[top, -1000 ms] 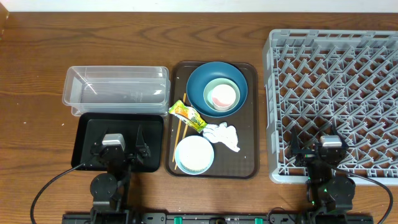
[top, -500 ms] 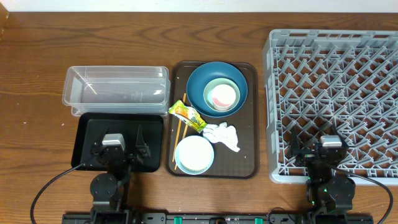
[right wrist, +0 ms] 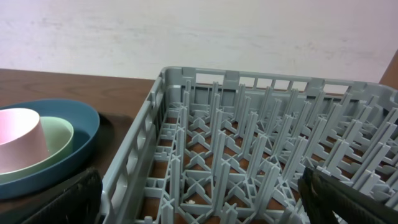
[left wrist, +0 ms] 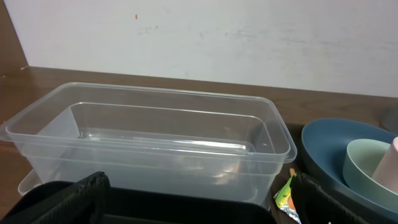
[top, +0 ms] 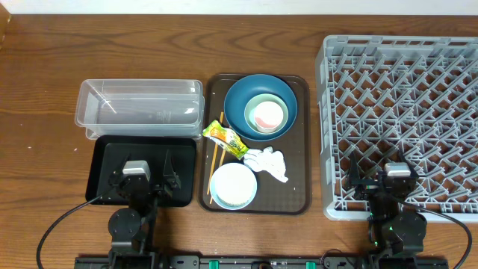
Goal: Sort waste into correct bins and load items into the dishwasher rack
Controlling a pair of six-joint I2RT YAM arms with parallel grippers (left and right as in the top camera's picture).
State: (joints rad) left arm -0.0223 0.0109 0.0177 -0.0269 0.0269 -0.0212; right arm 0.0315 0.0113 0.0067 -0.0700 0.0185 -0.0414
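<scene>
Opening step, nothing sorted: left tool [top: 142,170] and right tool [top: 385,176] both released (empty, over black tray [top: 101,166] and rack [top: 403,90] corner); I'd next reach left for the snack wrapper [top: 225,137].

Brown rectangular serving tray [top: 297,172] in the centre holds a large dark blue bowl [top: 237,104] with a pale green bowl [top: 263,99] and small pink cup [top: 267,115] nested inside, plus a crinkled yellow-green snack wrapper [top: 225,137], thin wooden chopsticks [top: 216,155], crumpled white tissue [top: 267,163] and small light blue bowl [top: 233,185]. Clear rectangular plastic tub [top: 140,108] and shallow black rectangular tray [top: 101,161] sit left; large grey plastic rack [top: 403,97] right.

No readable text or labels anywhere.
</scene>
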